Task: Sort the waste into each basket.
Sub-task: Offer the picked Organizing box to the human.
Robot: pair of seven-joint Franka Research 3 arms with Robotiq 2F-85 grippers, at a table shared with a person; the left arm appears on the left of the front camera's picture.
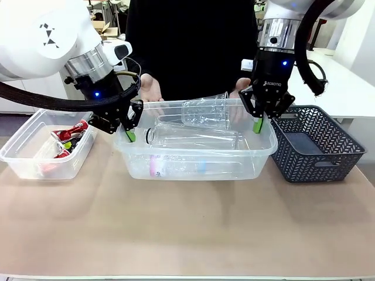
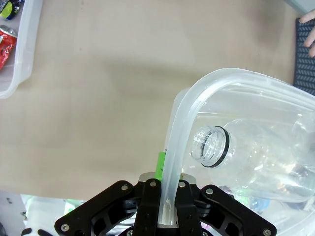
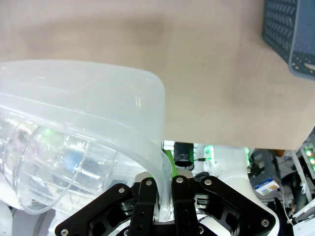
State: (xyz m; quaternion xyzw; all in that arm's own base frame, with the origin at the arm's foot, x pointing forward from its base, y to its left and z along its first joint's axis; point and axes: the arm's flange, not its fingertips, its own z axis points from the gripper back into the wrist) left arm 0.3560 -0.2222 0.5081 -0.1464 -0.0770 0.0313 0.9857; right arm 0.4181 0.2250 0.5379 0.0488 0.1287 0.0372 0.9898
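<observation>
At table centre: a large see-through rectangular plastic tub (image 1: 199, 161) with rounded corners and a flared rim sits between the two arms, its long side facing the front camera.
Left gripper (image 1: 130, 136): black with green pads, pressed together on the tub's left rim; the left wrist view (image 2: 165, 223) shows the clear rim running down between the fingers.
Right gripper (image 1: 258, 125): black with green pads, pinching the tub's right rim; the right wrist view (image 3: 165, 216) shows the rim curving into the closed fingers.
Inside the large tub: clear plastic bottles lying on their sides. One open-necked bottle (image 1: 193, 137) points its mouth toward the left gripper; its neck with a dark ring is close in the left wrist view (image 2: 211, 146). A clear plastic cup-like piece (image 1: 205, 112) lies on top, tilted. At the bottom lies a bottle with a pink band and a blue mark (image 1: 176, 166).
Left of the large tub: a smaller see-through plastic tub (image 1: 26, 161) holding crushed red metal drink cans (image 1: 70, 133), standing apart from the big one.
Right of the large tub: a dark grey lattice-walled basket (image 1: 328, 158), just beside the tub's right end.
Far side: a person in dark clothing, one hand (image 1: 151, 89) behind the tub's far rim, another hand (image 1: 241, 88) near the right gripper.
Surface: a tan tabletop (image 1: 187, 228).
</observation>
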